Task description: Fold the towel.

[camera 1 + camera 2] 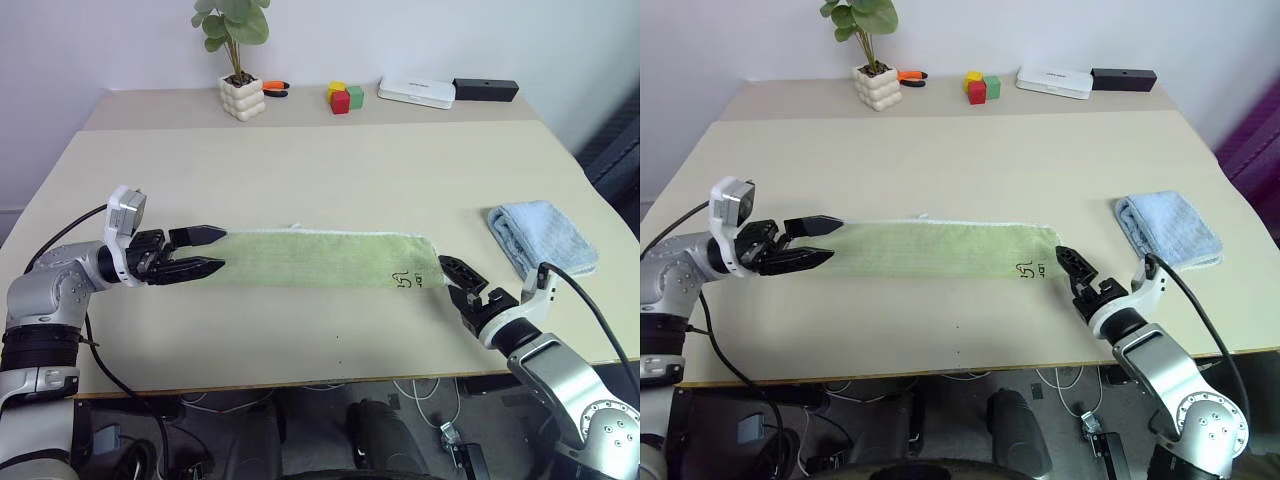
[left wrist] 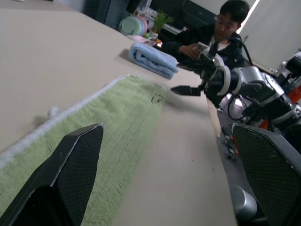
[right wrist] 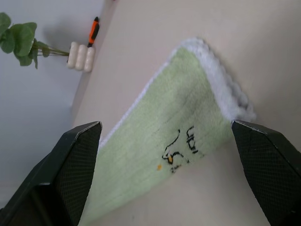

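While the towel (image 1: 320,258) lies flat on the table (image 1: 330,170) as a long narrow green strip, folded lengthwise with its whitish edging along the far side, both grippers sit at its two short ends with nothing in them. At one end the left gripper (image 1: 213,250) points level along the strip, its two black fingers spread apart, the fingertips past the towel's short edge, above the cloth; in the left wrist view the cloth runs away from between the jaws toward the other arm. At the opposite end the right gripper (image 1: 456,279) has its jaws spread wide as well, its tips just beside the corner that carries the small dark embroidered mark (image 1: 407,280) (the right wrist view shows that mark and the fluffy white hem lying between and ahead of the open fingers, untouched). Beyond the right gripper, well apart from the green strip, rests a folded light blue towel (image 1: 543,236). Far ahead of both jaws, along the back of the table, stand a potted plant (image 1: 240,60), an orange pen (image 1: 275,88), coloured blocks (image 1: 344,97), a flat white box (image 1: 416,92) and a black box (image 1: 486,89). A person (image 2: 214,33) sits past the table's end in the left wrist view.
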Action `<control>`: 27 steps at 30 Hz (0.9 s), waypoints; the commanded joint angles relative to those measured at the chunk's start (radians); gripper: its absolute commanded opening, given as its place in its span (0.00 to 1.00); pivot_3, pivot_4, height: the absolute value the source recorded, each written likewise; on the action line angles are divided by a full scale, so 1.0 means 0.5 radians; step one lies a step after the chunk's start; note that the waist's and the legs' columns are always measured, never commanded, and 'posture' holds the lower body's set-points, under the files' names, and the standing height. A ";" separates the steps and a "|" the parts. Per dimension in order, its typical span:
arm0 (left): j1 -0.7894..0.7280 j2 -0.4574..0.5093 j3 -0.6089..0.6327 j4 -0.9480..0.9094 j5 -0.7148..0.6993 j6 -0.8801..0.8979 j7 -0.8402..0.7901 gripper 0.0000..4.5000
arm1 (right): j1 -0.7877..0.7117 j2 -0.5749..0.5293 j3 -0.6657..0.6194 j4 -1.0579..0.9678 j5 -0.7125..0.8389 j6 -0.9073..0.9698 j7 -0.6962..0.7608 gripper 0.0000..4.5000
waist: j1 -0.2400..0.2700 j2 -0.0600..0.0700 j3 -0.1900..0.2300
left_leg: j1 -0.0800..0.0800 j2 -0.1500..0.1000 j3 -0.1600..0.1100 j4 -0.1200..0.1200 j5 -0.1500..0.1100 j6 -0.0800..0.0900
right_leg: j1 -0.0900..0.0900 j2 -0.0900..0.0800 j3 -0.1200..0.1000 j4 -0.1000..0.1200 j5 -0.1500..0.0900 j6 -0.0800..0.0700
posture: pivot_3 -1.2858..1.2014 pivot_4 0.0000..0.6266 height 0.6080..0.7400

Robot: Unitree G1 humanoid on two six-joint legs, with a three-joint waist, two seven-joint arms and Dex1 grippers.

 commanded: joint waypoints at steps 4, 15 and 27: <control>0.003 0.062 -0.021 -0.023 -0.018 0.050 -0.082 1.00 | 0.085 -0.053 0.153 -0.039 0.019 -0.173 -0.017 0.99 | 0.001 0.000 0.000 | -0.001 0.000 0.000 0.000 0.000 0.000 | 0.001 0.000 0.000 -0.003 0.000 0.000 | 0.52 0.24 1.00; 0.117 0.055 -0.008 -0.064 0.152 -0.421 -0.079 1.00 | -0.103 -0.029 0.348 0.132 -0.073 -0.378 -0.015 0.99 | 0.002 0.000 0.000 | -0.001 0.001 0.000 -0.001 0.000 0.000 | 0.001 0.000 0.001 -0.006 -0.001 -0.002 | 0.52 0.24 1.00; 0.154 0.055 0.020 -0.107 0.120 -0.420 -0.038 1.00 | -0.232 0.029 0.422 0.296 -0.202 -0.460 0.030 0.24 | 0.002 0.000 0.000 | -0.001 0.002 0.000 0.000 0.000 0.000 | 0.003 0.000 0.000 -0.008 -0.001 -0.002 | 0.52 0.24 1.00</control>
